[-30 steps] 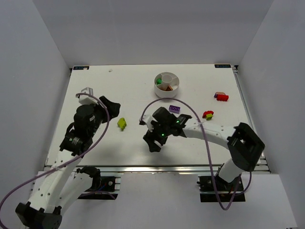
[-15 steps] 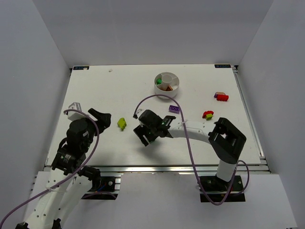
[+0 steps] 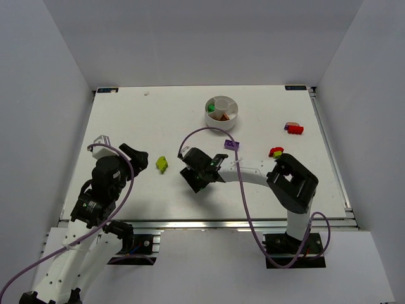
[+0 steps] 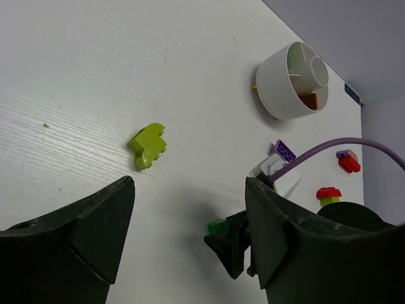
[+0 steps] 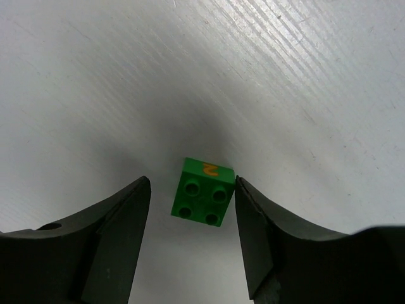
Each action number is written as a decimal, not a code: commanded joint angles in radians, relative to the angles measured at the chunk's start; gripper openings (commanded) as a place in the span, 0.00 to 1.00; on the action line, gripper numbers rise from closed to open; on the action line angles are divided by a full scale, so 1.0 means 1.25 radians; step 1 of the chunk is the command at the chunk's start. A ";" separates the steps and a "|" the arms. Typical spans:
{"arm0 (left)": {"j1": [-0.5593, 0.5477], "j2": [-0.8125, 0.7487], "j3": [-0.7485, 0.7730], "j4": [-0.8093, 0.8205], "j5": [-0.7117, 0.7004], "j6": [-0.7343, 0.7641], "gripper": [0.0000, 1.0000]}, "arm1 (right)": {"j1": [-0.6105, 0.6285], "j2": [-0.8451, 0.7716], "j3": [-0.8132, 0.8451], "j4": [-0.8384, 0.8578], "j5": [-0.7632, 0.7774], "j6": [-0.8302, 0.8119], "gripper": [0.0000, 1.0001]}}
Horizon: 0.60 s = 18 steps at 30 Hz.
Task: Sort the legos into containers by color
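A green lego (image 5: 202,200), studs up, lies on the table between my right gripper's (image 5: 191,190) open jaws. The right finger touches its corner; the left finger stands apart. The left wrist view shows this green lego (image 4: 217,226) at that gripper's tip. My right gripper (image 3: 195,177) is low over the table's middle. My left gripper (image 3: 117,147) hangs open and empty at the left, short of a yellow-green lego (image 3: 162,164) (image 4: 148,145). The white dish (image 3: 221,111) (image 4: 281,82) stands at the back, with green and orange pieces in its compartments.
A purple lego (image 3: 231,145) (image 4: 285,151) lies just behind the right arm. A red and yellow-green piece (image 3: 276,152) and a red lego (image 3: 294,128) lie at the right. The right arm's purple cable (image 3: 209,130) loops over the table's middle.
My right gripper has moved left and come down around the green lego, its jaws narrowing. My left arm has drawn back toward the near left.
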<state>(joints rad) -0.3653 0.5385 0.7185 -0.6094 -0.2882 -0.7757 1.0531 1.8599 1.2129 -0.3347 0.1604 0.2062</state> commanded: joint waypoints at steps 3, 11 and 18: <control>0.004 0.004 0.011 0.002 -0.005 -0.004 0.80 | -0.008 0.022 0.046 -0.011 -0.007 0.009 0.58; 0.004 0.006 0.006 0.016 0.001 -0.011 0.80 | -0.012 0.028 0.057 -0.021 -0.014 -0.019 0.52; 0.004 0.013 0.014 0.016 0.001 -0.008 0.80 | -0.013 0.039 0.060 -0.038 -0.026 -0.035 0.48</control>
<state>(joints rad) -0.3653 0.5522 0.7185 -0.6003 -0.2878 -0.7856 1.0397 1.8923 1.2491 -0.3569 0.1425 0.1791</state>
